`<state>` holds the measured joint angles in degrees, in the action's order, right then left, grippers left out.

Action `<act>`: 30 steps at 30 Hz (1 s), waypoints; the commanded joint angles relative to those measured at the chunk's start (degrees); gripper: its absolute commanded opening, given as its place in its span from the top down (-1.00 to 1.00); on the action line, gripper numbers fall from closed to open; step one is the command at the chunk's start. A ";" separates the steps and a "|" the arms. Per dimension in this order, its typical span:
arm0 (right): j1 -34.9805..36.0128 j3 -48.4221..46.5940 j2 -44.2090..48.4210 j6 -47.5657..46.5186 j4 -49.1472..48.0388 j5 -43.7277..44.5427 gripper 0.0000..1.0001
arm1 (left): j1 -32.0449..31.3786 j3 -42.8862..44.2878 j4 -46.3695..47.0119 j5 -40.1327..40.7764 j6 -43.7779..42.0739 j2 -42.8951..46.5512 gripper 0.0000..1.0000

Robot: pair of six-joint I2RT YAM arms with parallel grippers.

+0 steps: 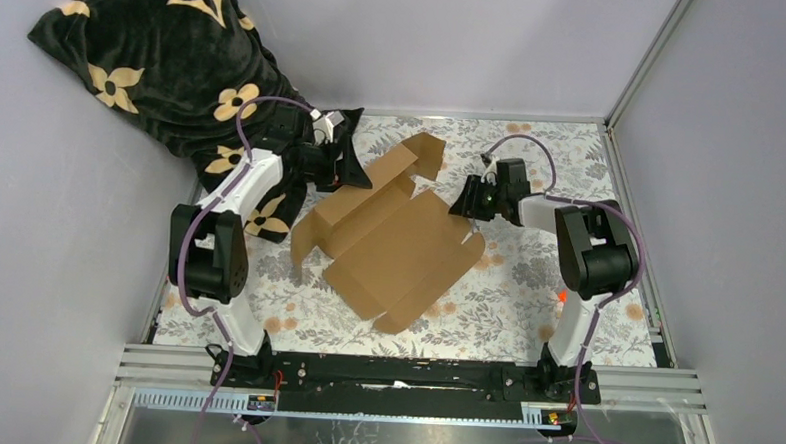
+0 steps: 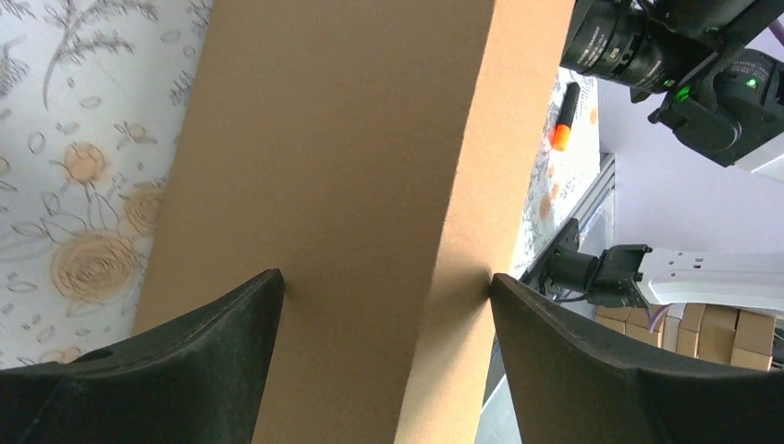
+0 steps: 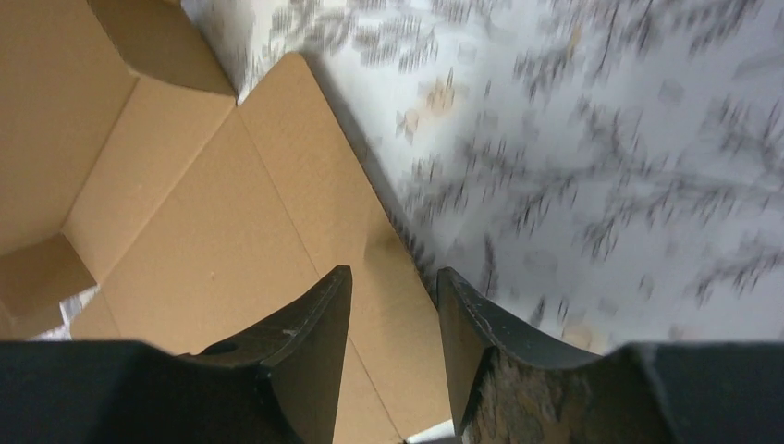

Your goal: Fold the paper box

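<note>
Your paper box [image 1: 398,247] lies mid-table on the floral cloth [image 1: 525,308], mostly flat and skewed, with the far-left flaps standing up.

Left arm: elbow high at the left edge, forearm angled in, wrist turned toward the box's far-left end. Left gripper [image 1: 357,150] is spread wide. In the wrist view a brown panel fills the gap [image 2: 386,277] and runs on behind the left finger, so it isn't clamped across.

Right arm: elbow out right, forearm folded back toward the box's far-right edge. Right gripper [image 1: 467,200] is narrow but apart [image 3: 393,277], with the panel edge running into the gap. I can't tell if it's touching.

An orange marker [image 2: 562,120] lies right of the box.
</note>
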<state>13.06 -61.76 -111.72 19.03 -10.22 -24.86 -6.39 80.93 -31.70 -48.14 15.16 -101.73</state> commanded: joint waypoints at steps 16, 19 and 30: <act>6.08 23.01 28.00 1.53 3.48 4.84 0.07 | -5.65 -15.12 7.90 0.40 5.04 11.99 -0.76; 6.01 20.81 30.72 1.41 6.46 7.76 0.05 | -5.58 -13.94 7.59 1.45 4.69 10.39 -0.76; -3.72 1.07 20.19 5.36 8.63 5.20 0.02 | -3.96 -4.55 3.38 2.66 2.86 3.90 -0.76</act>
<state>12.75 -54.52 -86.96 21.69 -0.64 -17.74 -11.31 73.82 -26.74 -46.61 19.31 -96.25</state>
